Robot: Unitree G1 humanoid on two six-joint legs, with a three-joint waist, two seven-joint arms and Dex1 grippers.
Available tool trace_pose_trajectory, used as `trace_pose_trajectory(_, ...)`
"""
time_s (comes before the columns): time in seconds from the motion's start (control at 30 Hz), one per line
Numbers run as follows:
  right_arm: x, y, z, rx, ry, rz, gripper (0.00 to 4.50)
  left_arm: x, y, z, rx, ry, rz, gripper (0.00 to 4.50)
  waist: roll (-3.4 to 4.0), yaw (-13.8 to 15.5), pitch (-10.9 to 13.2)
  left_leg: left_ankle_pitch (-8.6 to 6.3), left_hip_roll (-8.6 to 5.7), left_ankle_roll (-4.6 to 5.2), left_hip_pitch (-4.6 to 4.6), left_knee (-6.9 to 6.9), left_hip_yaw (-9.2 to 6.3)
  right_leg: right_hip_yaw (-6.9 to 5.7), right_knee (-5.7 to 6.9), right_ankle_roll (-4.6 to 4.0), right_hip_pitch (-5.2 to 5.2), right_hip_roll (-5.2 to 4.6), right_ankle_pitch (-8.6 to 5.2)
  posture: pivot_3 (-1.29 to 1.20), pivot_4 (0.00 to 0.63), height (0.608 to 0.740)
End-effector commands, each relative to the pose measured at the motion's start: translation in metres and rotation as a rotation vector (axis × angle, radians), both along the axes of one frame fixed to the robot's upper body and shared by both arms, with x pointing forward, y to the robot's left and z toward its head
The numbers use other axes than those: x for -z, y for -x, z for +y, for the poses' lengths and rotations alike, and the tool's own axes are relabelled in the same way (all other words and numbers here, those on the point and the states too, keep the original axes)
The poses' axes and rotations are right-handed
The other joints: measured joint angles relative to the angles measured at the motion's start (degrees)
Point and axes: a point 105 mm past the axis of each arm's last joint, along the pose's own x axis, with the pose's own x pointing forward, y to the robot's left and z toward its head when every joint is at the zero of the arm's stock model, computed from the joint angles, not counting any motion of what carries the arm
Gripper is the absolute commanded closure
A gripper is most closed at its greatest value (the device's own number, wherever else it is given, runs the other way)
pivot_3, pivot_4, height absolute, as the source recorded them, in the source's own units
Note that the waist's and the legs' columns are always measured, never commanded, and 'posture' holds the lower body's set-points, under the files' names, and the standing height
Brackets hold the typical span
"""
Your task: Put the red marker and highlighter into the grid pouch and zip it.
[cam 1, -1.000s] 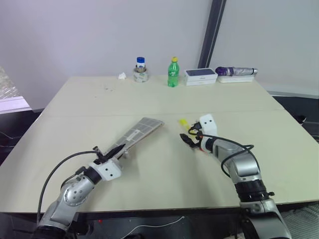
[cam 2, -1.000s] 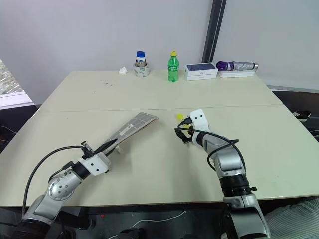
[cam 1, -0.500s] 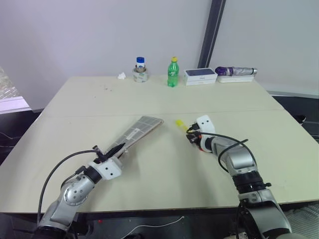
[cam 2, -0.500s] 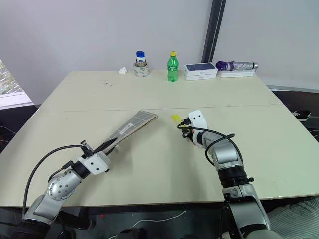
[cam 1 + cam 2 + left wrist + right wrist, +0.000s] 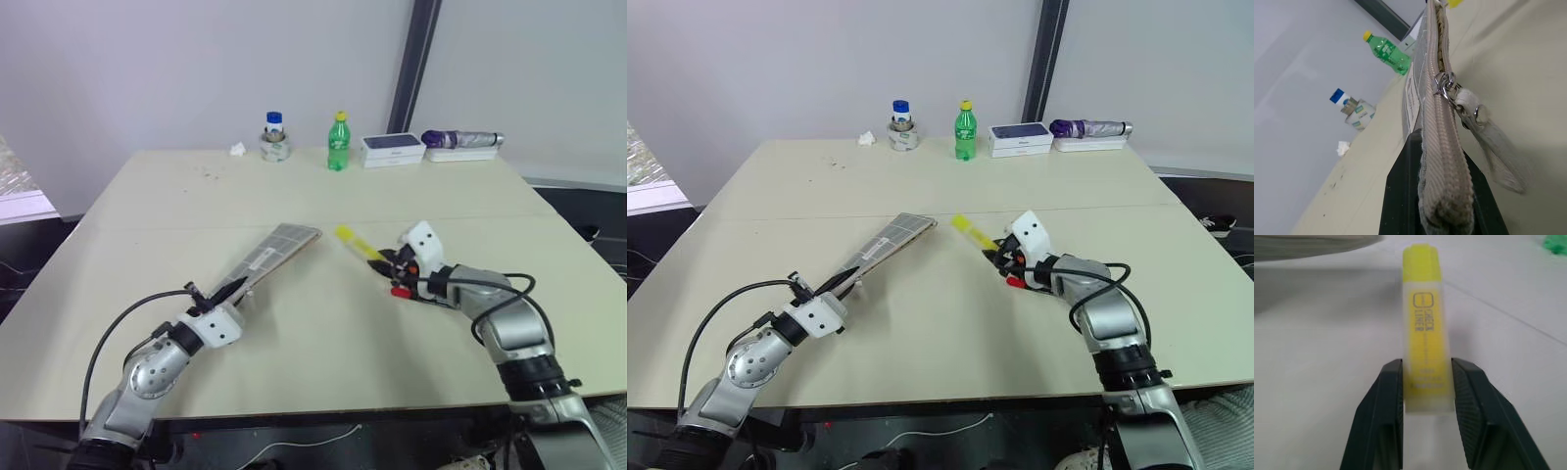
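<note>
The grid pouch (image 5: 279, 255) is a flat grey pouch held off the table, slanting away from me. My left gripper (image 5: 231, 290) is shut on its near end. In the left wrist view the zipper pull (image 5: 1446, 89) sits close to the fingers (image 5: 1400, 196), and the pouch mouth gapes beyond it. My right gripper (image 5: 388, 262) is shut on the yellow highlighter (image 5: 353, 242), which is raised above the table. Its tip points at the pouch's far end, a short gap away. A red tip (image 5: 400, 291) shows under my right wrist. I cannot tell whether it is the red marker.
Along the far edge of the table (image 5: 176, 206) stand a blue-capped jar on a tape roll (image 5: 274, 137), a green bottle (image 5: 338, 143), a white box (image 5: 392, 149) and a purple folded umbrella (image 5: 460, 140). A crumpled tissue (image 5: 238, 149) lies nearby.
My right gripper closed on the highlighter, lifted it off the table and swung back and to the right, turning its tip towards the pouch. The left gripper and the pouch stayed put.
</note>
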Motion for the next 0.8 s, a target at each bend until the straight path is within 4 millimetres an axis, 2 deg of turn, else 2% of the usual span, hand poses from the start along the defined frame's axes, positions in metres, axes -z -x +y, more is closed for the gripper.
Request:
trace_pose_trajectory(0.03,-0.009,0.014,0.013,-0.072,0.006,-0.049,3.64,-0.003,-0.004,0.006,-0.044,0.040,-0.011,4.50,0.00,0.1,0.0,0.00,0.00,0.00,0.01,0.00,0.00,0.00,0.00,0.00,0.01,0.00,0.00,0.00,0.150,0.740)
trace_pose_trajectory(0.23,-0.007,0.023,0.033,-0.130,-0.016,-0.049,3.64,-0.003,-0.005,0.004,-0.037,0.027,-0.009,4.50,-0.01,0.2,0.0,0.01,-0.01,-0.01,0.01,0.03,-0.02,-0.01,0.00,0.00,0.03,-0.02,0.00,0.00,0.150,0.740)
trace_pose_trajectory(0.5,-0.012,0.017,0.060,-0.171,-0.030,-0.072,3.64,-0.003,-0.008,0.001,-0.029,0.009,-0.003,4.50,-0.01,0.2,0.0,0.02,-0.03,-0.03,0.00,0.04,-0.04,-0.01,0.00,0.00,0.03,-0.02,0.00,0.00,0.150,0.740)
trace_pose_trajectory(0.8,-0.005,0.017,0.072,-0.205,0.014,-0.071,3.64,-0.004,-0.005,-0.006,-0.005,-0.011,-0.007,4.50,-0.01,0.2,0.0,0.02,-0.04,-0.03,0.00,0.04,-0.06,-0.03,0.00,0.00,0.03,-0.02,0.00,0.00,0.150,0.740)
